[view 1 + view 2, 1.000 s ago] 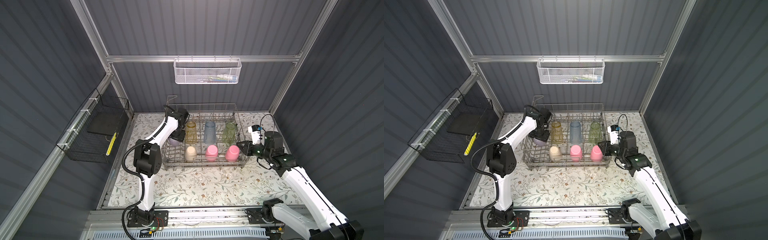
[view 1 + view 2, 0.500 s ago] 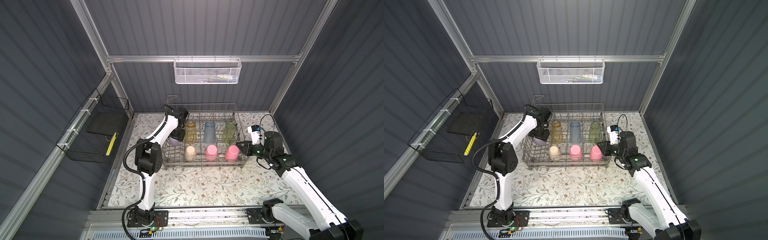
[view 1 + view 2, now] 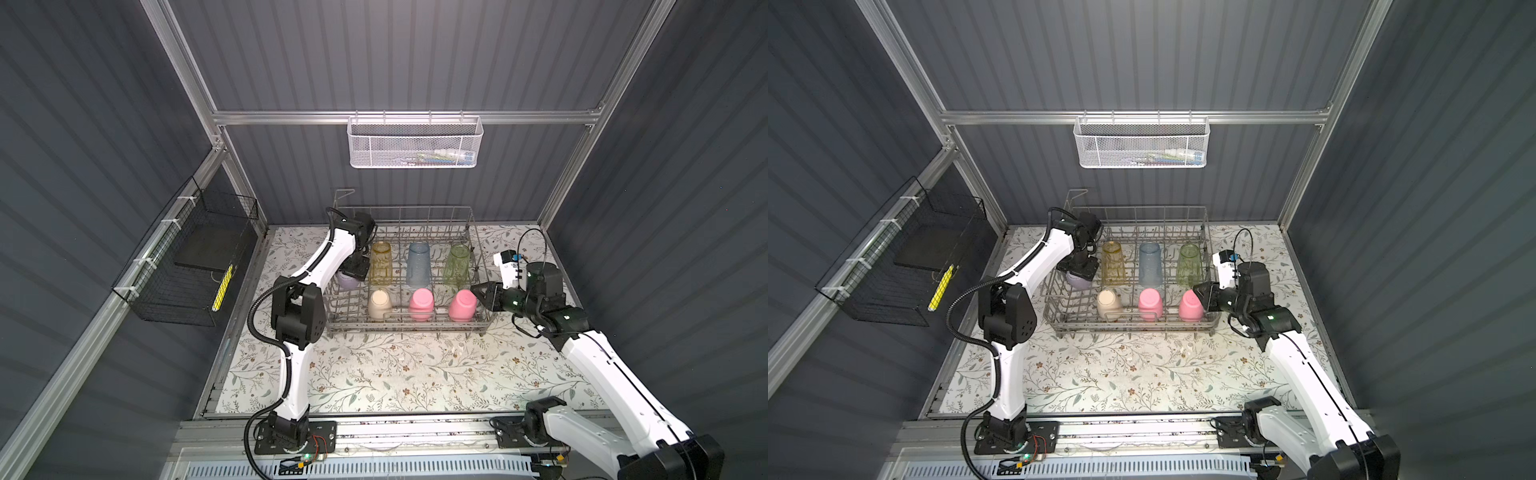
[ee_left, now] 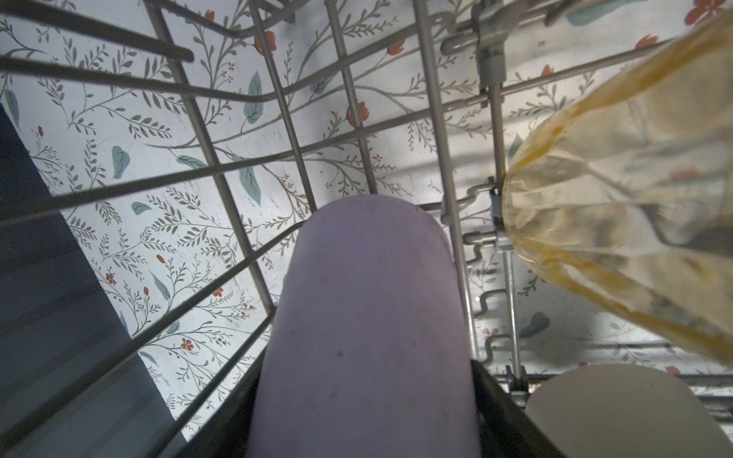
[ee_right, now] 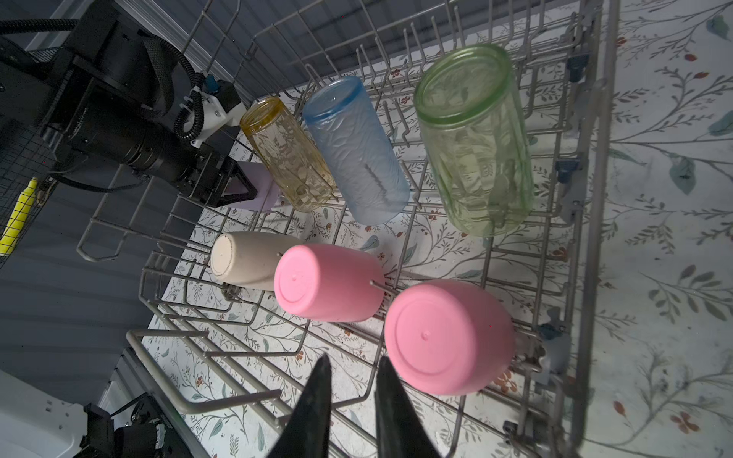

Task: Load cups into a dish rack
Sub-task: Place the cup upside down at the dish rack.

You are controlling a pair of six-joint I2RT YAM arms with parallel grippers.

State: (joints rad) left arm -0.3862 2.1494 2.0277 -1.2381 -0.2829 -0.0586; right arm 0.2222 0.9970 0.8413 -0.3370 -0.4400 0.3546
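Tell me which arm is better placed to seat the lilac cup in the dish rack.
Left. The left pincer grips the lilac cup inside the dish rack. The right pincer is empty, at the rack's opposite side by a pink cup.

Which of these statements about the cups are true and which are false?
The left gripper holds the lilac cup inside the dish rack. True.
The right gripper is carrying a cup. False: it holds nothing and hangs beside a pink cup.
The blue cup stands between the amber cup and the green cup. True.
The beige cup shares a row with the blue cup. False: its row holds the two pink cups.
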